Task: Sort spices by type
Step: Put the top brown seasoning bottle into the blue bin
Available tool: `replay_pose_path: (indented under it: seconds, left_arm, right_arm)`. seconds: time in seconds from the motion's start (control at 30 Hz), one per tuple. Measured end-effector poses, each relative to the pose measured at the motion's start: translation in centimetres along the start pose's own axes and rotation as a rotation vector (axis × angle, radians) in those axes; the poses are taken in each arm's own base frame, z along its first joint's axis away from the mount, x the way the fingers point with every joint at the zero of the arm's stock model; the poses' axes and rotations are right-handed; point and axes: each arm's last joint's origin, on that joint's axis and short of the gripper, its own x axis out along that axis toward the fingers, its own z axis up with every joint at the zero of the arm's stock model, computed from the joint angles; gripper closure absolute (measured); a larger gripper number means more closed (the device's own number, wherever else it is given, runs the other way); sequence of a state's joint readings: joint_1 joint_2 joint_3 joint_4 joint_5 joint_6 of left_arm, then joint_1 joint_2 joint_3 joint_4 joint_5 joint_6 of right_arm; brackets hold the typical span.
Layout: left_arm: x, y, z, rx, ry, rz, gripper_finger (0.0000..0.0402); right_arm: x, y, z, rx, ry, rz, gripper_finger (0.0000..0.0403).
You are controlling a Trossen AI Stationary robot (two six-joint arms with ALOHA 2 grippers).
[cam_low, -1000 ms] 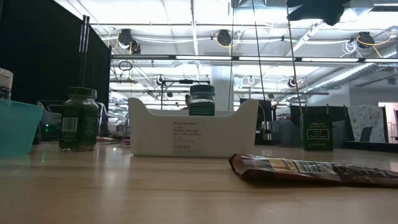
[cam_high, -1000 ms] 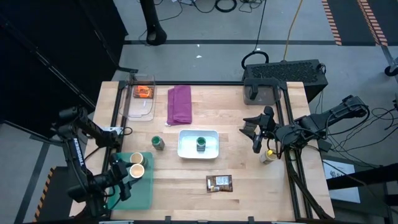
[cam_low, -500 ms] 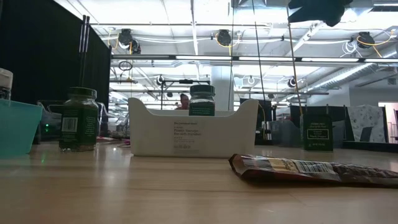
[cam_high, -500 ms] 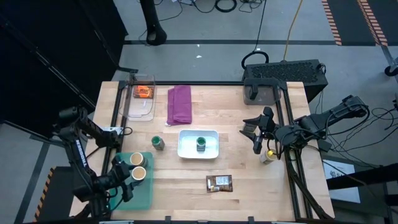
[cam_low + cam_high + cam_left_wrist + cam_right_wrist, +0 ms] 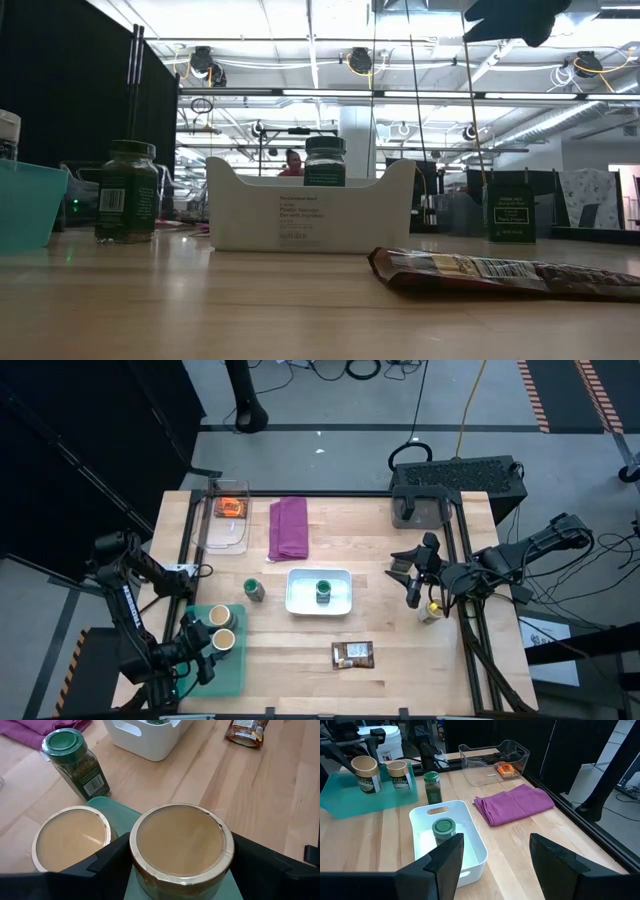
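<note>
Two tan-lidded jars are in view: they stand side by side in the teal tray (image 5: 236, 672) at the near left, one (image 5: 219, 617) farther and one (image 5: 222, 639) nearer, and a yellow-capped one sits at the right edge of the table. Two green-lidded jars show: one (image 5: 254, 590) on the bare wood, one (image 5: 323, 591) inside the white bin (image 5: 341, 577). There are two flat packets, an orange one (image 5: 231, 508) in the clear container (image 5: 212, 534) at the far left and a dark brown one (image 5: 352, 653) near the front. One folded purple cloth (image 5: 289, 526) lies between.
</note>
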State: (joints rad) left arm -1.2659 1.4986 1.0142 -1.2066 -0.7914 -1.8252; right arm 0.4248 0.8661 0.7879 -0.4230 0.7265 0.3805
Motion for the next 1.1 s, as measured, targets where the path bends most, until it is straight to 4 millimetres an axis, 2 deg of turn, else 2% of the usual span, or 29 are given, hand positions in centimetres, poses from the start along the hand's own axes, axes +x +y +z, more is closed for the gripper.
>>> replay_pose_path:
  seconds: [0.43, 0.9, 1.1]
  left_arm:
    - [0.62, -0.59, -0.83, 0.021, 0.004, 0.016, 0.0113]
    - [0.63, -0.61, -0.84, 0.022, 0.005, 0.016, 0.0112]
    - [0.51, -0.58, -0.69, 0.067, -0.08, -0.003, 0.0111]
  right_arm:
    - [0.0, 0.0, -0.01, 0.0, 0.0, -0.001, 0.0193]
    - [0.01, -0.01, -0.02, -0.001, 0.0, -0.002, 0.0193]
    - [0.01, -0.01, -0.03, -0.001, 0.0, -0.003, 0.0193]
